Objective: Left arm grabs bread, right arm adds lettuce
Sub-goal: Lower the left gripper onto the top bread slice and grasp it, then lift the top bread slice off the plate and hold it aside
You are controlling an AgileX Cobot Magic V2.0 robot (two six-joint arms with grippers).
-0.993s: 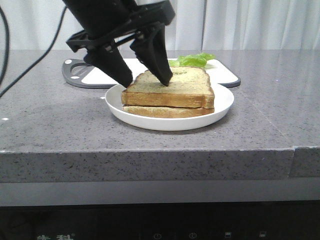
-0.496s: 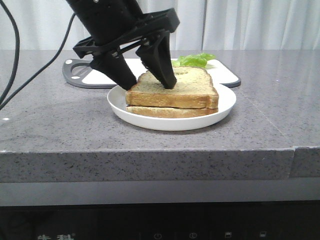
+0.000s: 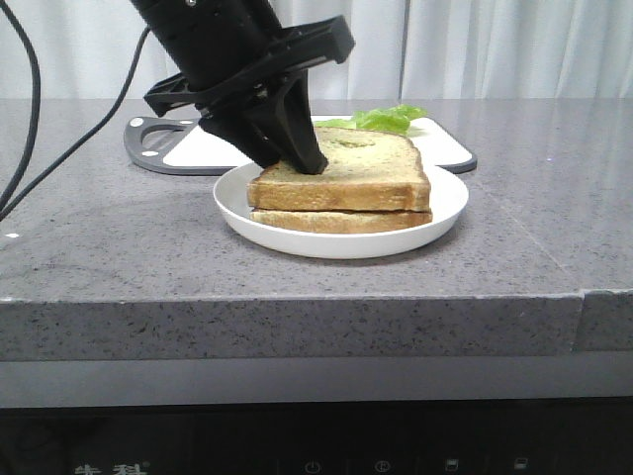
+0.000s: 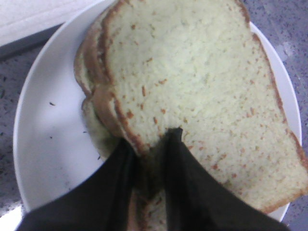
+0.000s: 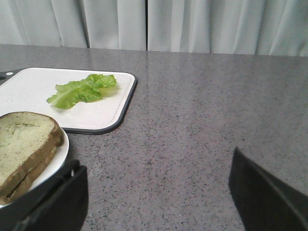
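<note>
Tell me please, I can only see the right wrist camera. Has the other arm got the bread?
Observer: Yes. The left gripper is pinched shut on one corner of the bread, with one finger pressed on its top face.
Kid: Is it up in the air?
Observer: No. The front view shows it lying flat on the thinner slice, on the plate.
Kid: Is there green stuff between them?
Observer: None shows along the front edge.
</note>
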